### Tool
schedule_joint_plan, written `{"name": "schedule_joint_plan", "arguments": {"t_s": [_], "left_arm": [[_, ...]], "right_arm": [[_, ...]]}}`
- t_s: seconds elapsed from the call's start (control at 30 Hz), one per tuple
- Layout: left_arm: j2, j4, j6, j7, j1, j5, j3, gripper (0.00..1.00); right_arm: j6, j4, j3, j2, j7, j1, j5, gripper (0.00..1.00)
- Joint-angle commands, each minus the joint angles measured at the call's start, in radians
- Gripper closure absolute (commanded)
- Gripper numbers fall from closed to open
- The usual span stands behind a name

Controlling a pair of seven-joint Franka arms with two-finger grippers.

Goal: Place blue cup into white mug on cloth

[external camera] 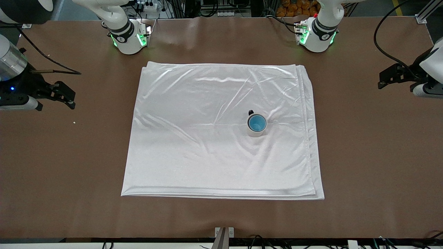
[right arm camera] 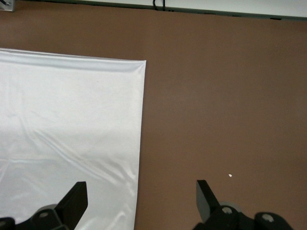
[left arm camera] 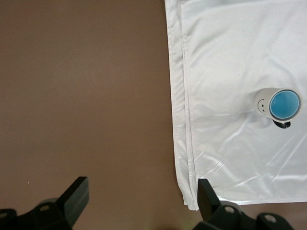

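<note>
The white cloth lies spread flat in the middle of the table. The white mug stands upright on it, toward the left arm's end, with its black handle pointing toward the robots. The blue cup sits inside the mug, its bright blue inside showing. The left wrist view shows the mug with its face dots, the cup in it, and the cloth. My left gripper is open and empty over bare table beside the cloth's edge. My right gripper is open and empty over the cloth's edge at the right arm's end.
The two robot bases stand at the table's back edge. A small white crumb lies on the brown table near my right gripper. A metal bracket sits at the front edge.
</note>
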Motion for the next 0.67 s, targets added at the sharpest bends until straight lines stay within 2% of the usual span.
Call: {"name": "schedule_joint_plan", "arguments": {"t_s": [0.0, 0.63], "left_arm": [[-0.014, -0.019, 0.028, 0.009, -0.011, -0.02, 0.015, 0.0], [0.019, -0.008, 0.026, 0.003, 0.001, -0.017, 0.015, 0.0]], "right_arm": [[-0.003, -0.009, 0.001, -0.005, -0.018, -0.013, 0.019, 0.0], [-0.018, -0.004, -0.019, -0.008, -0.022, -0.011, 0.017, 0.0]]}}
